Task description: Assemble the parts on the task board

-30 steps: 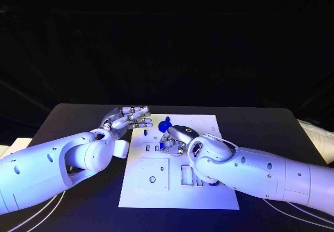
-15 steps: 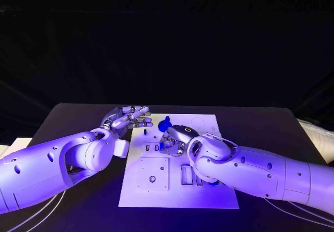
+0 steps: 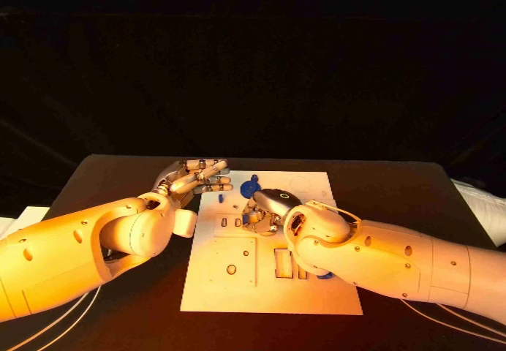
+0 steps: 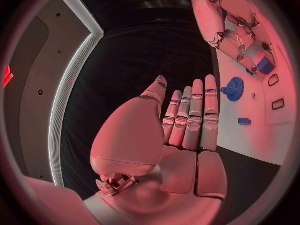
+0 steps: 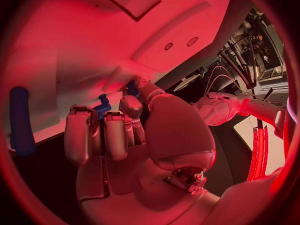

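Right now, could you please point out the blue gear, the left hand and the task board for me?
blue gear (image 4: 234,89): left wrist view, centre of its toothed disc.
left hand (image 3: 192,179): head view, middle of the palm.
task board (image 3: 238,292): head view, bare near corner area.

Matt task board (image 3: 306,289); glossy arms (image 3: 63,252)

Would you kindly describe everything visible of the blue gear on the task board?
The blue gear is a small toothed wheel, plastic by its look, with holes through its face. In the left wrist view it lies flat on the white task board, near the board's far end. Nothing touches it: the left hand hovers open beside the board, and the right hand works close by, holding another blue part.
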`<state>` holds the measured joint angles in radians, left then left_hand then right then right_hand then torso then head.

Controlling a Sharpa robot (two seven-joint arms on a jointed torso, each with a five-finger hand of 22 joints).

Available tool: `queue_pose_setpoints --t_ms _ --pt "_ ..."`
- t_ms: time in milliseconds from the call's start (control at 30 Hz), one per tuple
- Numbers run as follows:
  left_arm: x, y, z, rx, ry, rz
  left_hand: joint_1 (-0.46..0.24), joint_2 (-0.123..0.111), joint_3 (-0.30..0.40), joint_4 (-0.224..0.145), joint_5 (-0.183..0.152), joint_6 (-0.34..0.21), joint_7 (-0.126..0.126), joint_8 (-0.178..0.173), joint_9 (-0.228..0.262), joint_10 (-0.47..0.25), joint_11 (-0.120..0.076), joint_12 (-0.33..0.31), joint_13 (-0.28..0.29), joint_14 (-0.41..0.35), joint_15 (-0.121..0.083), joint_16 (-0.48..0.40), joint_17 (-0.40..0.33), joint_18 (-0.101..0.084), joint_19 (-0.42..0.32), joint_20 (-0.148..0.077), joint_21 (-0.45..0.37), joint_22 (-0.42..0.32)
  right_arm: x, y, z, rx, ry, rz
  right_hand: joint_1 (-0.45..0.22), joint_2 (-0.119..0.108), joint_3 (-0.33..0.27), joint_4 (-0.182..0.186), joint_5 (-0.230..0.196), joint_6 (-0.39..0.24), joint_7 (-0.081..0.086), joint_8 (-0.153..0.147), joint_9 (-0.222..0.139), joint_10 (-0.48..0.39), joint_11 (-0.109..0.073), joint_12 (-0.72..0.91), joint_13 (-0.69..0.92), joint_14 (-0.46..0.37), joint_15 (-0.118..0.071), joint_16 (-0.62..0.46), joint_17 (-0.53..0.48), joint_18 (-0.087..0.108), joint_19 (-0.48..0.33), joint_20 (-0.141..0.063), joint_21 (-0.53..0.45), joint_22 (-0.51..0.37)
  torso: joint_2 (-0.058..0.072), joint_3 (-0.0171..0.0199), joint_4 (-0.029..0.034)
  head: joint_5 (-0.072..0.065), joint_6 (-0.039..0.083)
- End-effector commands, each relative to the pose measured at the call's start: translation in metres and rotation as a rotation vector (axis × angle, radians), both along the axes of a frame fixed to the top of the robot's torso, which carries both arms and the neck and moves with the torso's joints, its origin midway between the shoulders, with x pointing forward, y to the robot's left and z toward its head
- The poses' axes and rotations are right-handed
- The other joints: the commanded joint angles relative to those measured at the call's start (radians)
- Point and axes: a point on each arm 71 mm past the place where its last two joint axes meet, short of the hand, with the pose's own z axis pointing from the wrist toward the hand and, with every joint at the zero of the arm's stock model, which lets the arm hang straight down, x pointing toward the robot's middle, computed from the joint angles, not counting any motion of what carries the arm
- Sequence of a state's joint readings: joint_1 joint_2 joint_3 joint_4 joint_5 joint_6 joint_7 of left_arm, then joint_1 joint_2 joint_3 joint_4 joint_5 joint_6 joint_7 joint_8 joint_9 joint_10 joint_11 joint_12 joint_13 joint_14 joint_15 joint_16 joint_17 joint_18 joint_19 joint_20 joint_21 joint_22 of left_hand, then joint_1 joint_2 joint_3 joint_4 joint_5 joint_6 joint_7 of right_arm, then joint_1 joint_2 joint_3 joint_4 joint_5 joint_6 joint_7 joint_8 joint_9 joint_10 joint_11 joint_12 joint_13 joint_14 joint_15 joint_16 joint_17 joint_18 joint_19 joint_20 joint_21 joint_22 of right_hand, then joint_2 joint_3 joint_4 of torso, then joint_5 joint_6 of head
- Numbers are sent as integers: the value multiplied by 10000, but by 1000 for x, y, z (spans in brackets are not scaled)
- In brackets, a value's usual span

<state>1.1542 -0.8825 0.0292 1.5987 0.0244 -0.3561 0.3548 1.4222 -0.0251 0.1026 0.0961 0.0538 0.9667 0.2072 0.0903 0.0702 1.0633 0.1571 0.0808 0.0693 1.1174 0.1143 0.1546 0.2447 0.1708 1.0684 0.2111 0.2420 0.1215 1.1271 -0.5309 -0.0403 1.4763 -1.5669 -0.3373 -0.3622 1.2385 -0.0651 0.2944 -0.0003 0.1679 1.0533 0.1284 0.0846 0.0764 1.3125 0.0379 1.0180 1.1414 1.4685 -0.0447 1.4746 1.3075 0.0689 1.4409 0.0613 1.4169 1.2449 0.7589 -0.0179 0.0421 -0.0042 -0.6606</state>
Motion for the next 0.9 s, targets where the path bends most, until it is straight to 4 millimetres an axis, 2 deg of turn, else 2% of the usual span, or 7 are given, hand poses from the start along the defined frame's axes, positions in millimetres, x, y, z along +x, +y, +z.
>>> queue_pose_setpoints --t_ms 33,133,233,300,700,800,900 --pt "0 -2 1 -110 -46 -150 1 113 -4 -49 -30 88 -7 -62 -7 91 -8 -64 -15 -17 -62 -35 8 86 34 -15 -40 -12 -1 -3 -7 -376 148 -237 -79 -198 -86 48 76 -196 40 -103 -33 -252 47 -374 -283 684 106 -66 1031 -23 -65 63 -92 -48 -1 -3 0 -17 -11" --pt "0 -2 1 -110 -41 -155 1 113 -4 -49 -30 88 -7 -62 -7 91 -8 -64 -15 -17 -62 -35 8 86 34 -15 -40 -12 -1 -3 -6 -285 56 -316 -239 -433 -244 132 165 -429 92 -181 -75 -516 105 -746 -578 669 158 -104 986 -4 -115 109 -149 -143 -3 -1 2 -18 -16" --pt "0 -2 1 -108 -28 -163 1 113 -4 -49 -30 88 -7 -62 -7 91 -8 -64 -15 -17 -62 -35 8 86 34 -15 -40 -12 -2 -3 -5 -170 -91 -395 -630 -792 -710 403 664 -672 136 -186 -92 -821 166 -1087 -866 663 211 -115 983 22 -186 162 -232 -280 -2 1 -3 -24 1" --pt "0 -2 1 -108 -10 -180 1 113 -4 -49 -30 88 -7 -62 -7 91 -8 -64 -15 -17 -62 -35 8 86 34 -15 -40 -12 -2 -2 -4 -18 -219 -454 -695 -847 -1011 576 747 -748 150 -143 -80 -899 184 -1092 -910 658 230 -129 970 28 -200 189 -249 -301 0 -4 -2 -47 0" --pt "1 -1 0 -67 53 -178 -11 115 12 -73 -30 93 -5 -73 -8 96 -10 -74 -16 49 -79 -8 45 94 74 -25 -21 -1 -18 -11 16 2274 -1527 -223 -215 -726 -1992 1189 740 -842 154 70 -39 -974 192 -830 -942 653 243 -172 942 34 -196 212 -270 -317 -11 6 -11 -4 -5" --pt "1 0 -2 49 166 -270 -81 128 58 -122 -27 160 -85 -86 -1 443 -168 57 51 975 -346 570 407 133 664 -234 366 195 -22 -19 30 3776 -1825 645 -17 -520 -1957 1230 849 -899 159 79 -48 -767 193 -391 -616 613 241 -286 788 55 -247 210 -332 -425 -21 2 -19 13 28" --pt "1 -2 -3 350 299 -609 -169 117 94 -103 -4 203 -221 -104 -1 1030 -396 299 171 1875 -642 1321 889 144 1310 -518 877 467 -22 -31 42 4697 -1666 1100 75 -466 -2005 1248 1054 -1011 193 55 -64 -684 220 -126 -418 633 260 -229 881 50 -252 221 -334 -415 -25 14 -10 5 35"
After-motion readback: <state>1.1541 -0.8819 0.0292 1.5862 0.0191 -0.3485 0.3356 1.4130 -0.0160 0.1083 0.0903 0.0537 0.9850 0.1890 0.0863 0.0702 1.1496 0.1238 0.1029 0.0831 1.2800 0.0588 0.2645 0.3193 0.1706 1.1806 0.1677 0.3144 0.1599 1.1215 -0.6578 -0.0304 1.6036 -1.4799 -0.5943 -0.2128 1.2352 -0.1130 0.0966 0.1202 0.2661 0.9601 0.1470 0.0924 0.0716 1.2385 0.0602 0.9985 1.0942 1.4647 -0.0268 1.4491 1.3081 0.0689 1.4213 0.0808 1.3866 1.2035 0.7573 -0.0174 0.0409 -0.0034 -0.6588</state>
